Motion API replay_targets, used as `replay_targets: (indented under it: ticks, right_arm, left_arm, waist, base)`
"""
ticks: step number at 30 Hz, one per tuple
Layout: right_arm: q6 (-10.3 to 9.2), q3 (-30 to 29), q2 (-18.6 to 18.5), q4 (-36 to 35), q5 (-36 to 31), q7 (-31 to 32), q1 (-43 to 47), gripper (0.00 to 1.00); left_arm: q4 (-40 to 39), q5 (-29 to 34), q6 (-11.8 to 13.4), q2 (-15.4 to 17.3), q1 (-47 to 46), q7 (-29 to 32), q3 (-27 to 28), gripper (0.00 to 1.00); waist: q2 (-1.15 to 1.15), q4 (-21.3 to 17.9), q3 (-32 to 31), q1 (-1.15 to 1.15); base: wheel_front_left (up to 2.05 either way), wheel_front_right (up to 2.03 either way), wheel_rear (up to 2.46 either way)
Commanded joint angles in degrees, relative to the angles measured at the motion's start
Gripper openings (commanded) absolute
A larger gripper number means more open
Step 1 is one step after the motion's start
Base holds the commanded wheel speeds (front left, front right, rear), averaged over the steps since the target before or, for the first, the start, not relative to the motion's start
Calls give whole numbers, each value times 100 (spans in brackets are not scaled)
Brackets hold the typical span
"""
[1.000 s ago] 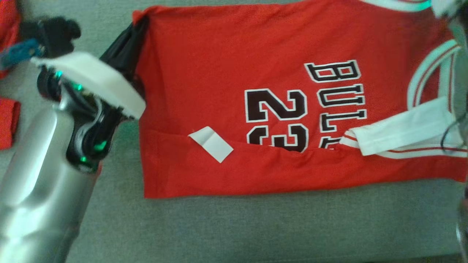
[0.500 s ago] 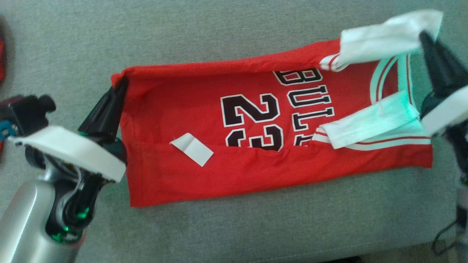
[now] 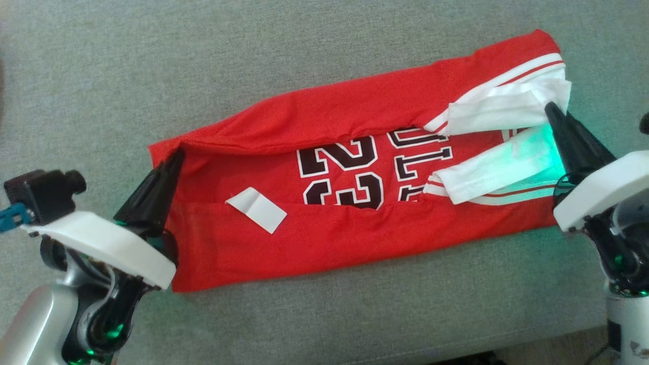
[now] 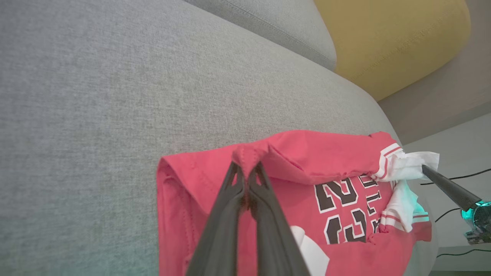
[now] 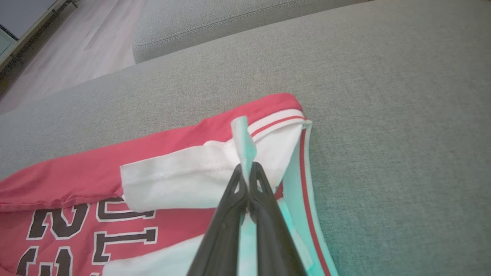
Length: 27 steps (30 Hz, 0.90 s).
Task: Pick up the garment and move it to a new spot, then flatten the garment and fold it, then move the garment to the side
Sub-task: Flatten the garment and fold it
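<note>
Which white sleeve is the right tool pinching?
The far sleeve, at the jersey's folded-over edge; right tool is shut on its tip. The near sleeve lies free.

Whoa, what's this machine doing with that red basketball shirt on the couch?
A two-armed robot is folding a red jersey lengthwise on a grey couch cushion. Its left gripper pinches the hem end of the far edge, its right gripper the white fabric at the other end. That edge hangs over the middle, partly covering the number; the near edge already lies folded in.
</note>
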Motion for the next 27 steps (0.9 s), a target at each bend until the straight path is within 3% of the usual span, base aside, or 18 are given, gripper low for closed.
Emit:
replay_targets:
  ticks: [1, 21, 22, 23, 24, 25, 26, 27]
  right_arm:
    - [43, 87, -117, -187, -35, -11, -41, 0]
    - [43, 314, -396, 237, 31, 21, 16, 1]
    - [43, 314, -423, 259, 32, 50, 17, 6]
    - [43, 325, -456, 279, 30, 79, 13, 21]
    - [43, 352, -499, 288, 23, 101, 6, 78]
    - [43, 398, -552, 293, 20, 132, -1, 100]
    - [43, 445, -618, 290, 1, 162, -10, 100]
    - [43, 460, -647, 284, 20, 189, -19, 100]
  left_arm:
    - [-166, 60, -41, 201, -61, 25, 213, 0]
    - [-18, -20, -68, 310, 272, -112, 352, 0]
    - [-17, -23, -66, 313, 299, -114, 353, 0]
    - [-11, -28, -50, 312, 329, -119, 360, 0]
    - [-2, -29, -20, 309, 360, -124, 371, 0]
    - [2, -5, 4, 321, 389, -134, 377, 21]
    - [2, 40, 24, 342, 417, -155, 384, 47]
    - [7, 85, 49, 360, 450, -181, 393, 100]
  waist:
    - [0, 2, 0, 0]
    - [0, -84, -172, 0]
    - [0, -93, -183, 0]
    - [0, -104, -195, 0]
    - [0, -115, -205, 0]
    - [0, -124, -213, 0]
    - [0, -134, -218, 0]
    - [0, -145, -229, 0]
  base:
    - [0, 0, 0]
    - [0, 0, 0]
    - [0, 0, 0]
    - [0, 0, 0]
    - [0, 0, 0]
    - [0, 0, 0]
    - [0, 0, 0]
    - [0, 0, 0]
